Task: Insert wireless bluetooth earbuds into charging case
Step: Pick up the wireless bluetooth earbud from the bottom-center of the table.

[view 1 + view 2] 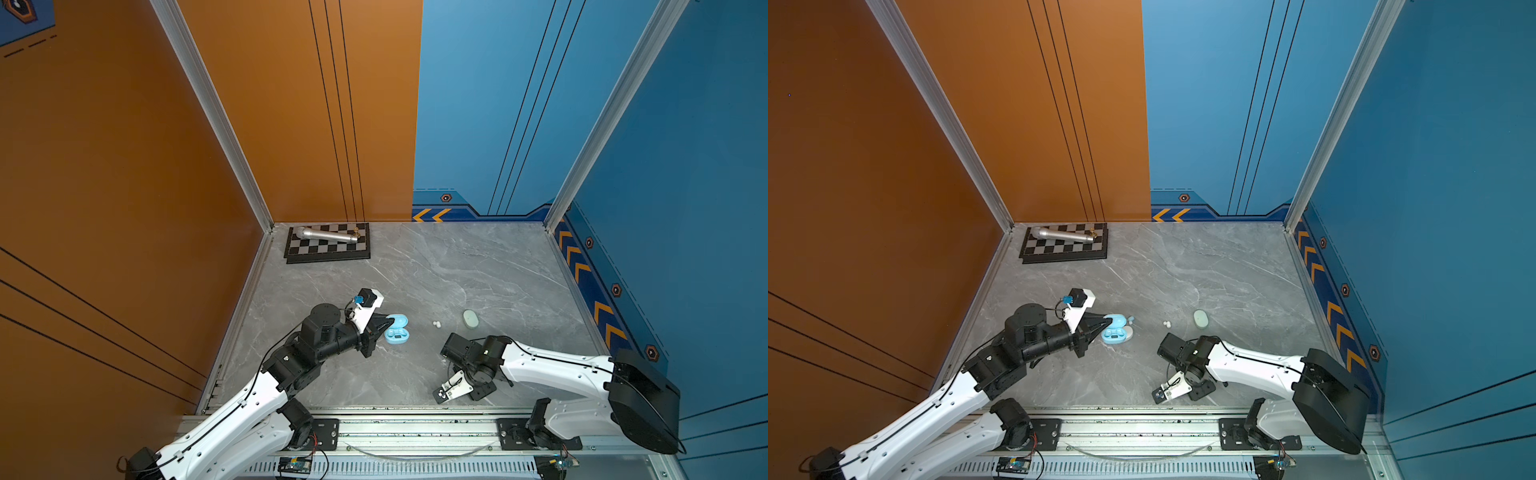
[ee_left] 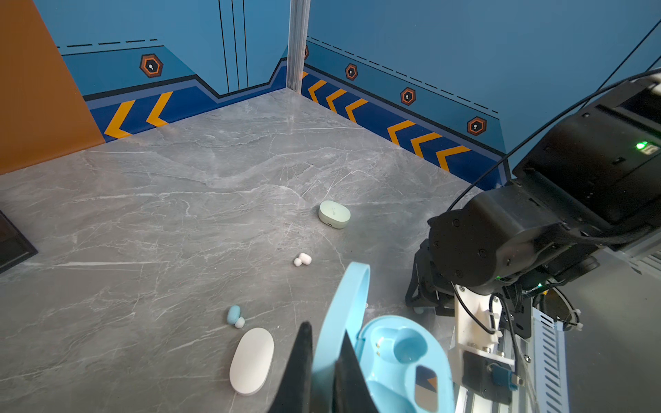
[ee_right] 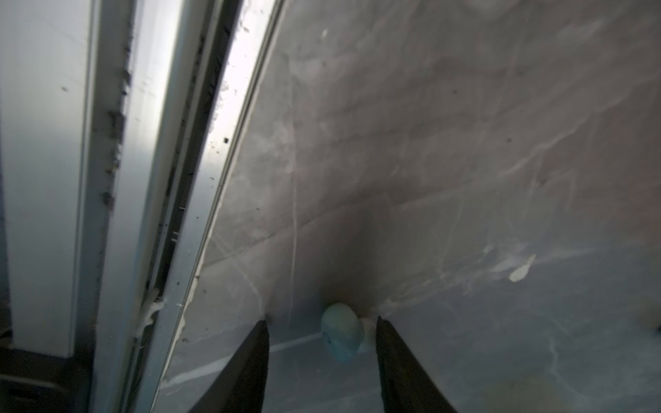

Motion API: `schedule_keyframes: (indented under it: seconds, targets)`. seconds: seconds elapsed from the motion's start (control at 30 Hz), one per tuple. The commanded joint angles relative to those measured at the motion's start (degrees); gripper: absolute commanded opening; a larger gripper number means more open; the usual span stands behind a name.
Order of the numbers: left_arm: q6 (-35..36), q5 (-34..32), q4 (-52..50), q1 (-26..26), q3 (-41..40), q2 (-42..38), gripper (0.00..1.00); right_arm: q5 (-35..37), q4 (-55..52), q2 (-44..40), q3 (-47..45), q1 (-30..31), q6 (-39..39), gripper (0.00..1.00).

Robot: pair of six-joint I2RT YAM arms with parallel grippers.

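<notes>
Right wrist: R claw (image 3: 322, 320) apart round blue bud (image 3: 341, 332); left wrist: L claw (image 2: 325, 328) clamps case lid (image 2: 352, 286).

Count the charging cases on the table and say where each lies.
3. The blue case stands open, lid pinched in the left gripper; the white case lies shut beside it; the mint green case lies shut past the white earbuds. The arms may hide more.
</notes>
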Motion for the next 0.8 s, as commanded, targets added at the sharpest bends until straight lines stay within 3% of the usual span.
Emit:
schedule_keyframes:
  seconds: [0.0,0.53,0.77]
  targets:
    - [-0.2,0.5,-0.8,0.8,0.0,-0.8,0.00,1.7,1.0,1.6,1.7,0.3,-0.2,0.44]
    - [-0.3,0.9,-1.8,1.4,0.3,-1.4,0.00,3.3,2.1,3.6,3.4,-0.2,2.3,0.17]
    - [-0.6,0.8,-1.2,1.5,0.0,-1.1,0.00,-0.7,3.0,1.7,6.2,-3.3,11.6,0.12]
